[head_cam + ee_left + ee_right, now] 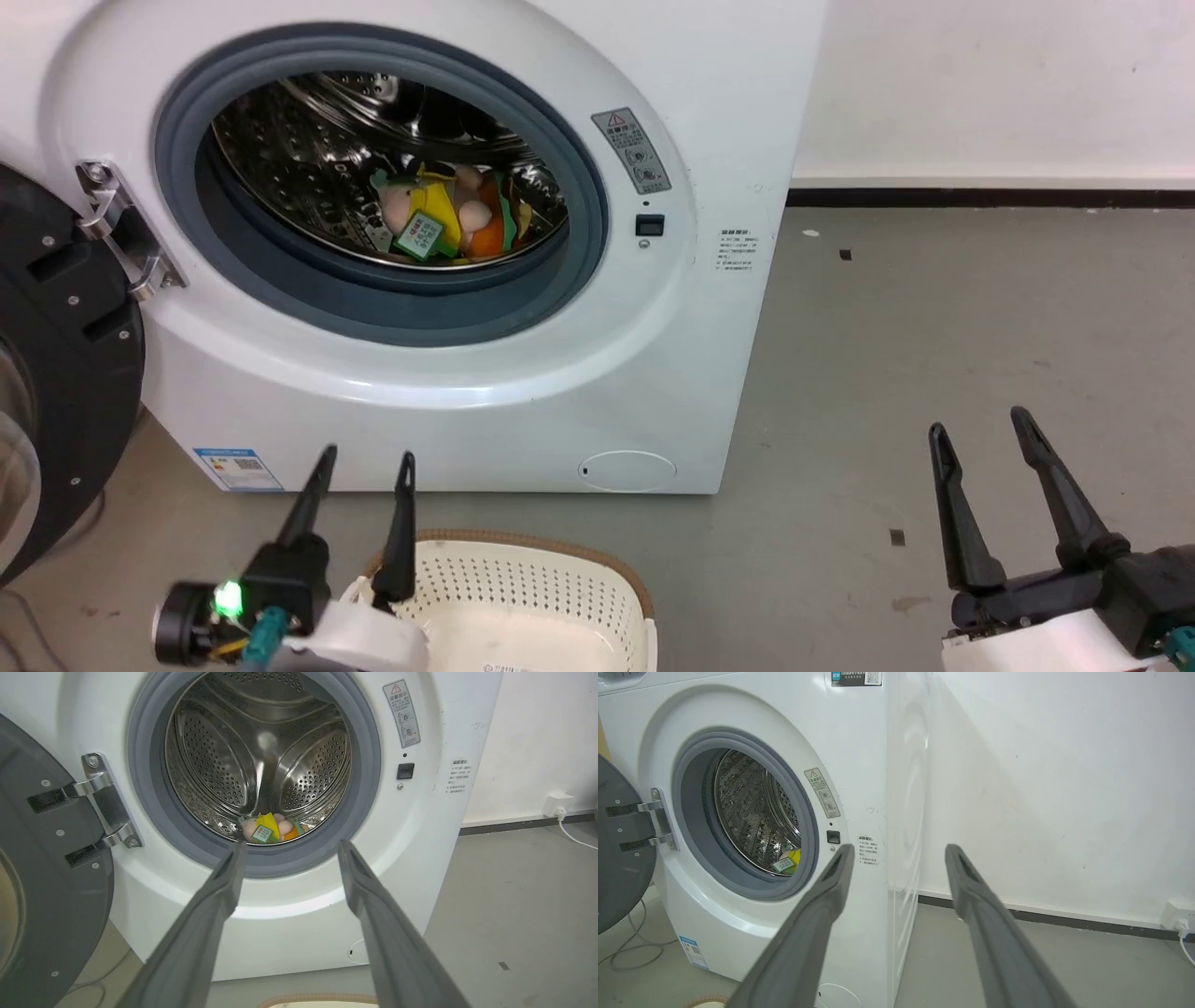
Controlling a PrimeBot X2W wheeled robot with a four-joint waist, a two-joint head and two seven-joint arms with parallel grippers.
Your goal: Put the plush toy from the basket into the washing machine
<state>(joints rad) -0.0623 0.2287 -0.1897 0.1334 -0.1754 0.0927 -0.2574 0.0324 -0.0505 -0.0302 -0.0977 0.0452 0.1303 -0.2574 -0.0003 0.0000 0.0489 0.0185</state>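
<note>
The plush toy (448, 219) lies on the floor of the shiny drum inside the white washing machine (523, 392), its green tag facing out. From the left wrist the plush toy (271, 828) shows low in the porthole, and a corner of the plush toy (787, 862) peeks past the gasket in the right wrist view. The black-framed door (56, 373) hangs open at the left. The cream basket (523, 597) stands on the floor before the washer, nothing visible in it. My left gripper (364, 459) is open above the basket's left rim. My right gripper (980, 427) is open over bare floor, far right.
Grey concrete floor (934, 327) stretches to the right of the washer up to a white wall with a dark skirting. A wall socket with a white cord (558, 807) sits low on that wall. Loose grey cable (630, 952) lies on the floor under the open door.
</note>
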